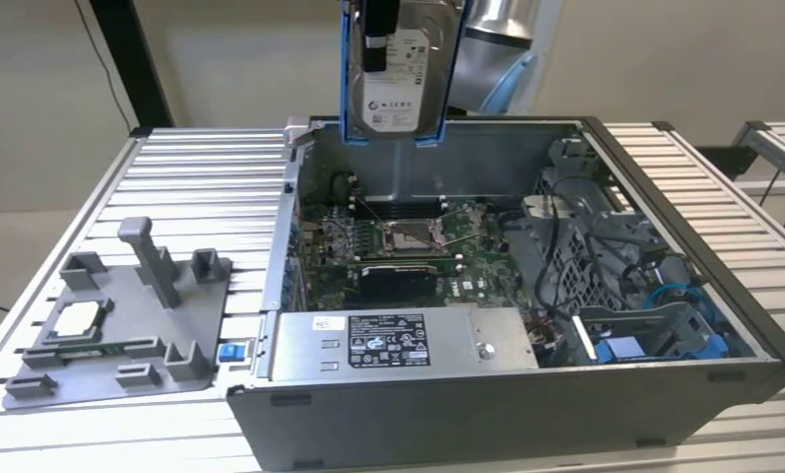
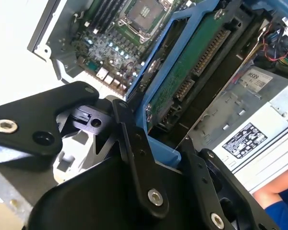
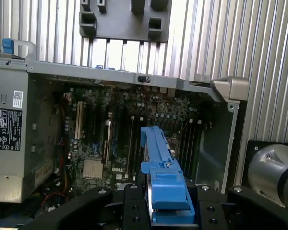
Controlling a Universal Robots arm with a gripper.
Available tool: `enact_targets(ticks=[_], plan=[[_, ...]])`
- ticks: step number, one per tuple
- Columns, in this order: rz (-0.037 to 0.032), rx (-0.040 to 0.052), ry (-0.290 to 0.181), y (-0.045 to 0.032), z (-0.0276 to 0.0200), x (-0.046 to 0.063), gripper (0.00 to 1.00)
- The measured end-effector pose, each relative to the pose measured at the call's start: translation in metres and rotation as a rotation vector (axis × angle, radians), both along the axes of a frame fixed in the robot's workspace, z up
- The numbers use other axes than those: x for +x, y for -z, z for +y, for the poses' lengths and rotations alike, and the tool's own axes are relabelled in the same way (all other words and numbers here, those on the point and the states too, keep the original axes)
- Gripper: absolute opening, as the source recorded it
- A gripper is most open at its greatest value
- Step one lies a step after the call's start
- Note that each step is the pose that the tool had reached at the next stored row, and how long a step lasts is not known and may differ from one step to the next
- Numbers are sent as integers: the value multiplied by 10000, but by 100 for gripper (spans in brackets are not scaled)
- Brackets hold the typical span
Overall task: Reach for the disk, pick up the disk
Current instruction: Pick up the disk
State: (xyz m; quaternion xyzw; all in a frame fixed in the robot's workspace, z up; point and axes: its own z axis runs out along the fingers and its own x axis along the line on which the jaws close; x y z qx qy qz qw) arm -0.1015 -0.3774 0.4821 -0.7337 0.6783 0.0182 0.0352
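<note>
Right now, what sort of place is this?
Probably a robotics lab or workshop bench: an open computer case on a slotted metal table, a grey fixture plate beside it, the gripper holding the disk above.

The disk is smooth silver metal with a white paper label and glossy blue plastic rails (the hand is matt black). The bench is ribbed, bright aluminium.

We're in a robotics lab, folks: slatted aluminium workbench, an opened computer case with bare motherboard right beneath the gripper, a grey fixture plate off to its side.
</note>
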Motion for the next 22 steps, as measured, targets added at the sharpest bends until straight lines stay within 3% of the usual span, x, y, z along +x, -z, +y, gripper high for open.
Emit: enact_targets(ticks=[22], plan=[[178,1,0,9,-246,308,0]])
